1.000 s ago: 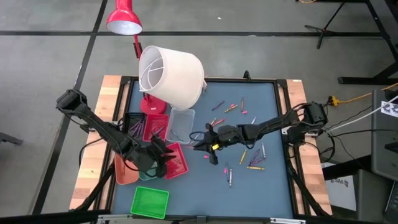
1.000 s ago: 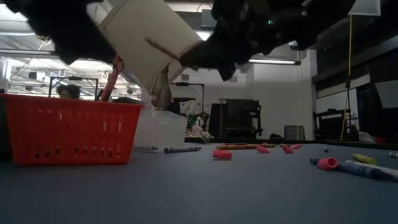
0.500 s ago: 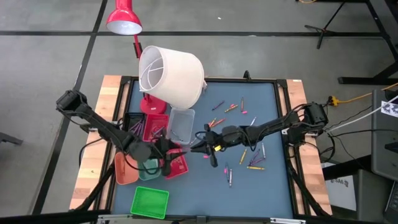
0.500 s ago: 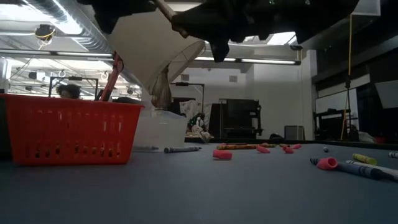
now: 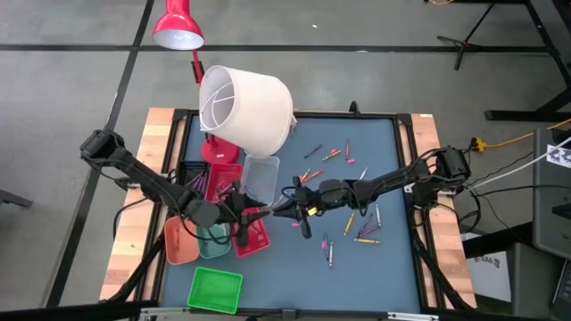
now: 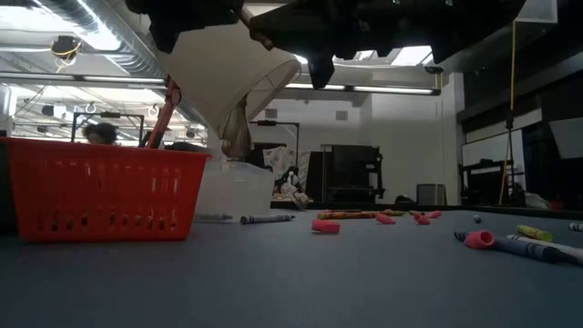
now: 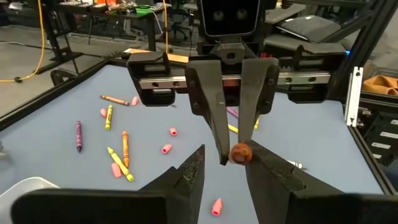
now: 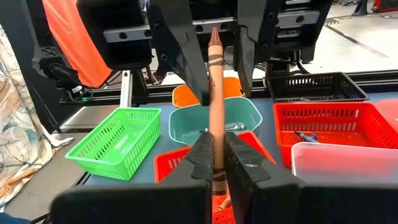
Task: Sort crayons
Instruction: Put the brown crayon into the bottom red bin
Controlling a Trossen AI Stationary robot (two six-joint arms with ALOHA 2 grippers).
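My right gripper (image 5: 287, 207) is shut on a brown crayon (image 8: 216, 93) above the table's middle, and the crayon sticks out toward the table's left. My left gripper (image 5: 243, 214) faces it, open. Its two fingers (image 8: 180, 56) stand on either side of the crayon's free end (image 8: 214, 34) without touching it. In the left wrist view the crayon (image 7: 240, 153) shows end-on between my left gripper's (image 7: 227, 152) fingertips. Several more crayons (image 5: 357, 227) and small pink pieces lie on the blue mat at the right and far side. My right gripper pinches the brown crayon's rear part (image 8: 216, 158) between its two fingers. The crayon lies along the fingers and sticks out past their tips toward the table's left. It is about level and lifted clear of the table and the trays.
Below the grippers stand a red basket (image 5: 252, 236), a teal tray (image 5: 212, 241) and an orange tray (image 5: 181, 245). A green basket (image 5: 215, 290) sits near the front edge, a clear tray (image 5: 259, 178) and more red baskets (image 5: 223, 183) farther back. A white lampshade (image 5: 245, 107) leans over the far left.
My left gripper has risen from over the red basket, tipped up toward level and moved toward the table's right, so that its open fingers now stand around the crayon's free end. My right gripper has tipped its crayon up a little and risen slightly.
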